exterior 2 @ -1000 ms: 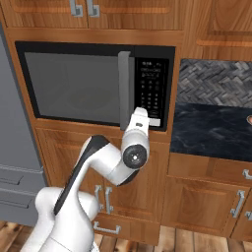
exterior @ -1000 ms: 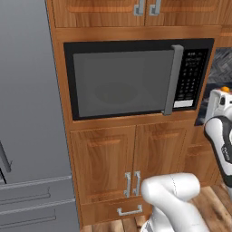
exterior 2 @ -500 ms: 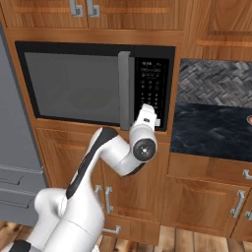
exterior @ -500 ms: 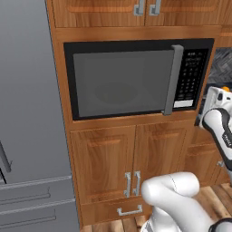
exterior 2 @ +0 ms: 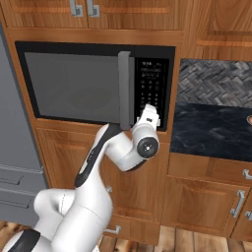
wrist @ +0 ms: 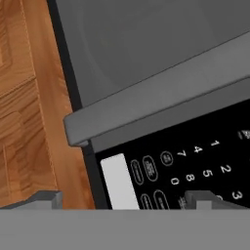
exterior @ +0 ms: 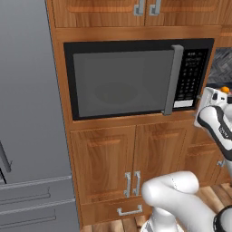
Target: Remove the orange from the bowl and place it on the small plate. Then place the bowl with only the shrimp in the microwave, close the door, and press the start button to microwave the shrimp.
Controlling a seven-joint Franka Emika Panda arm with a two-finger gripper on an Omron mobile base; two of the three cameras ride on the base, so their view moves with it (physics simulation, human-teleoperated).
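the hand (wrist: 122, 197) is spread wide and grasps nothing — its two dark finger tips (wrist: 43, 197) rise well apart at the bottom of the hand view, one over the wood cabinet face (wrist: 29, 122) and the other over the keypad panel (wrist: 195, 161). straight ahead of the hand, close up, sits the lower corner of the microwave (exterior: 136, 79): a pale rectangular button (wrist: 116, 181) lies between the two tips, with round keys and digits just beyond it. the long grey bar handle (wrist: 161, 97) of the door (exterior: 122, 81) crosses the view just past the keys, and the grey window lies farther on; the door is shut against the frame. from the right base view the hand (exterior 2: 149, 115) is up against the bottom of the keypad, beside the handle's lower end. out to the hand's right runs a dark tabletop (exterior 2: 211, 130) under a patterned backsplash (exterior 2: 216, 81) — a small piece of a round rim (exterior 2: 249, 119) shows at its far edge. in the left base view a bit of bright orange (exterior: 224, 89) peeks just beyond the wrist; which thing it is i cannot tell.
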